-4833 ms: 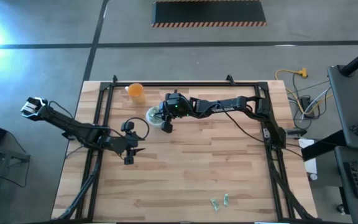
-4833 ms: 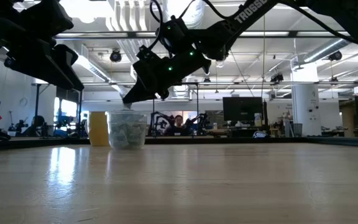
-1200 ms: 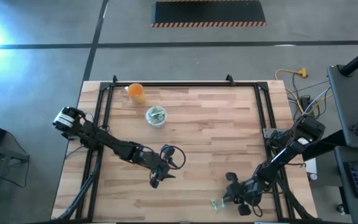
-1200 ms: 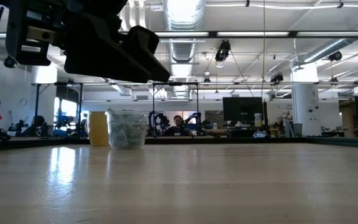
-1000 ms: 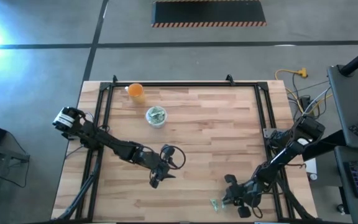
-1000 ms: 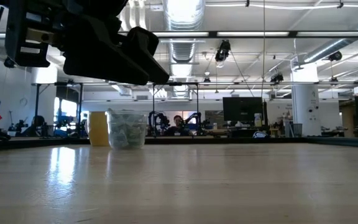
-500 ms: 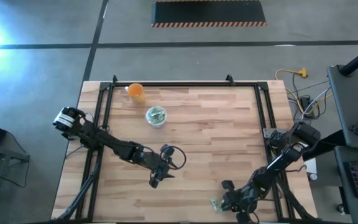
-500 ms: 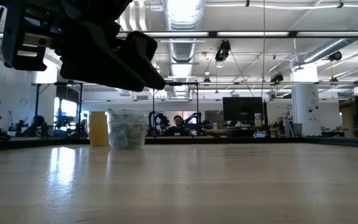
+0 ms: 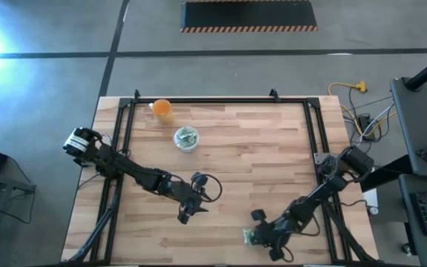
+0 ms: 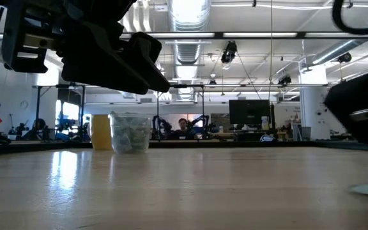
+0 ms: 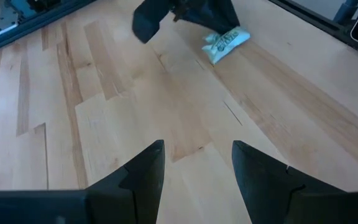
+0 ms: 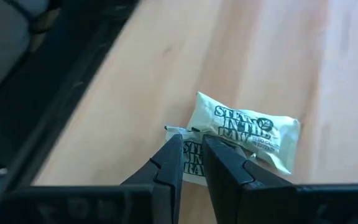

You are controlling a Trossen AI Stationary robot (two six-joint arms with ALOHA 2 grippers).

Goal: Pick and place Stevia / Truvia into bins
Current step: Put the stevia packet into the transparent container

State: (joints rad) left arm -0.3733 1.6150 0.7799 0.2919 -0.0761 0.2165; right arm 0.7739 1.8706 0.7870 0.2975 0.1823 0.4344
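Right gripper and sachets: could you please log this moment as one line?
right gripper: nearly closed over sachets, near edge | left gripper: open, mid-table, empty | clear cup: holds sachets

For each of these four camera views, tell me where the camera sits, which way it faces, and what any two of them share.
High view: overhead, looking down on the table, both arms, clear cup.
Low view: table height, facing the room; same clear cup, dark arm parts overhead.
Left wrist view: on the left arm, past its open left gripper toward a sachet.
Right wrist view: right gripper nearly closed over two sachets.
Shared: both wrist views show sachets.
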